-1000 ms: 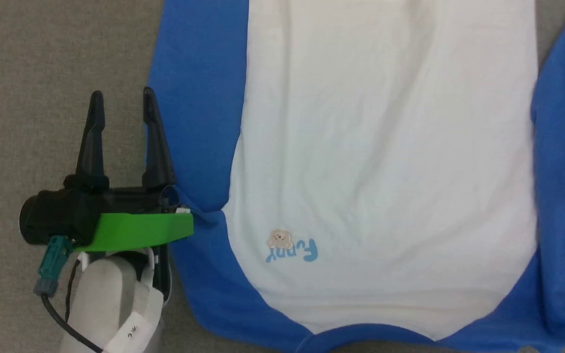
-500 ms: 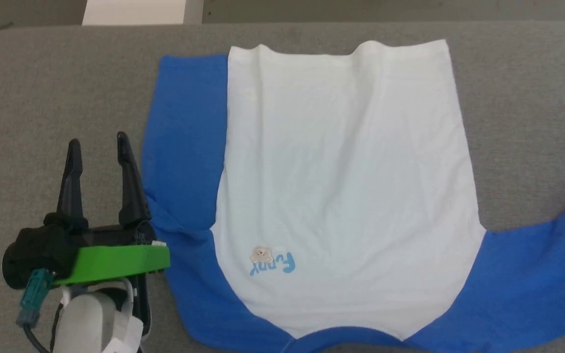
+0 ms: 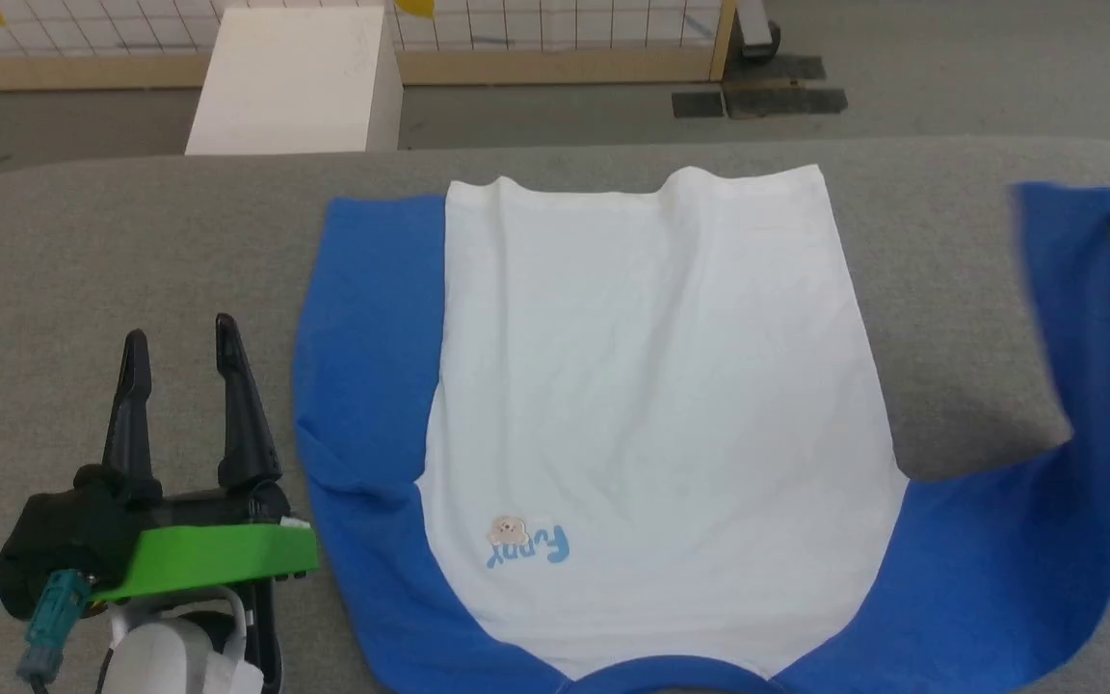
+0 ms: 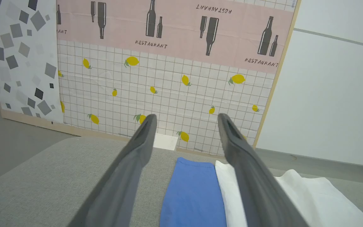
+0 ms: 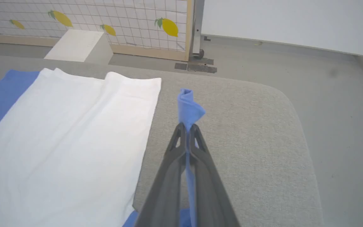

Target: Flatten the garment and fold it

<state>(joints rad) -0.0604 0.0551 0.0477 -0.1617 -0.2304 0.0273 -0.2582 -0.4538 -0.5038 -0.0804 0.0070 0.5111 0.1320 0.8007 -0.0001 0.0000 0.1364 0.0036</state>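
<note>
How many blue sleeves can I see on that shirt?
2. The left sleeve lies flat beside the white body. The right sleeve is held up off the table, pinched in the shut right claw.

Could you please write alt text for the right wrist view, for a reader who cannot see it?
The right gripper, jaws shut, pinches the blue sleeve of the garment, whose end pokes up past the tips. The white body lies spread on the grey table at the picture's left; a white box and a lemon-print panel stand beyond.
</note>
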